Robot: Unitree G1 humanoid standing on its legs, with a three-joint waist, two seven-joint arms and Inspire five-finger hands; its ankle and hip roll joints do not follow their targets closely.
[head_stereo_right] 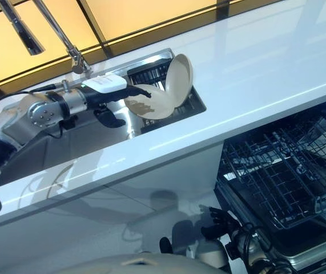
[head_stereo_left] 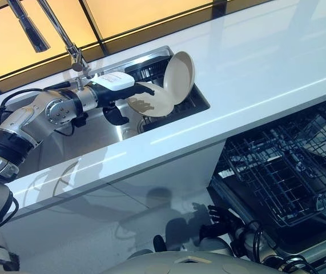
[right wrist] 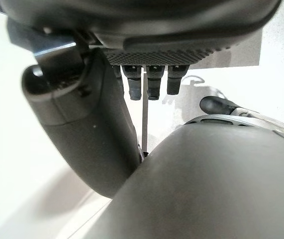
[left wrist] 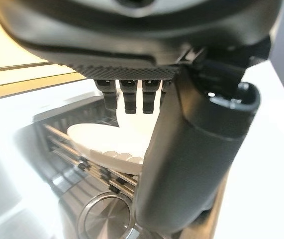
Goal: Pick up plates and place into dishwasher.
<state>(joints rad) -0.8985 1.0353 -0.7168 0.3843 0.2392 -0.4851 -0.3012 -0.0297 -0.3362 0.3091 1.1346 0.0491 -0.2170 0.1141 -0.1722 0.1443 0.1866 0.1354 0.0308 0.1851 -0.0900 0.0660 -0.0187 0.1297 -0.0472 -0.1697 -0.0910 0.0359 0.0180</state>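
A cream plate (head_stereo_left: 154,101) lies tilted on the dark rack in the sink (head_stereo_left: 88,137). A second cream plate (head_stereo_left: 181,76) stands on edge just behind it. My left hand (head_stereo_left: 110,91) reaches in from the left. Its straight fingers (left wrist: 132,97) hover over the lying plate's (left wrist: 102,142) near rim, while the thumb (left wrist: 196,164) hangs down beside that rim; the hand is open and grips nothing. Low down, by the cabinet front left of the dishwasher, my right hand (head_stereo_left: 222,218) is open and empty, its fingers (right wrist: 149,82) relaxed.
The dishwasher's lower rack (head_stereo_left: 288,165) is pulled out at the right, below the white countertop (head_stereo_left: 254,68). A chrome faucet (head_stereo_left: 65,40) rises behind the sink. The sink drain (left wrist: 104,216) lies beside the dark rack.
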